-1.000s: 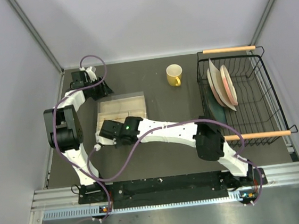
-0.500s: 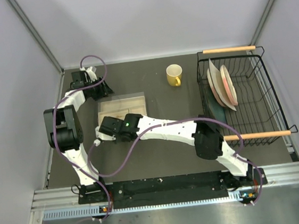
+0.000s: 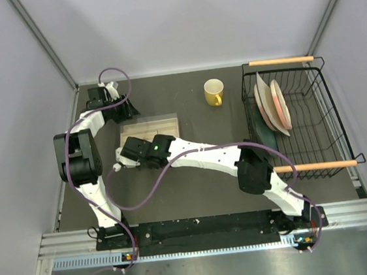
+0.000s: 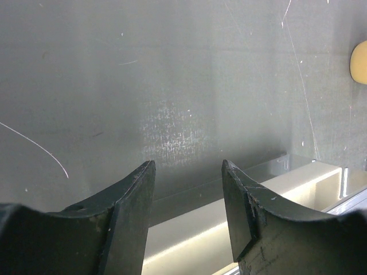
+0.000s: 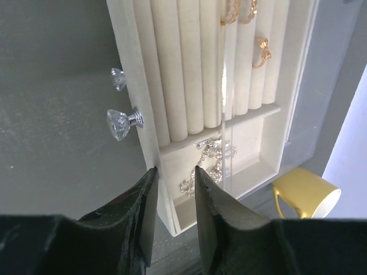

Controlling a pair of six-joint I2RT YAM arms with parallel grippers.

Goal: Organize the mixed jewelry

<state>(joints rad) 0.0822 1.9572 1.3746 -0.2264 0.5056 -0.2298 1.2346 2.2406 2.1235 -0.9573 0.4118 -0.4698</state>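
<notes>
Judging by the jewelry box (image 5: 129, 69), sorting looks nearly done. Gold rings (image 5: 259, 44) stand in slots at its far end, and the slots run lengthwise away from the right hand (image 5: 174, 172). The silvery chain (image 5: 213, 156) trails diagonally in the near compartment. The right hand is narrowly apart and empty. The left hand (image 4: 188, 172) is apart and empty.

The gripper (image 5: 175, 172) hangs with its jaws slightly apart over the box's (image 5: 129, 69) near corner. Gold rings (image 5: 259, 44) sit in the far roll slots, and a silvery chain (image 5: 212, 157) lies in the near tray. A crystal knob (image 5: 121, 121) juts left, and a mug (image 5: 304, 192) stands to the right.
</notes>
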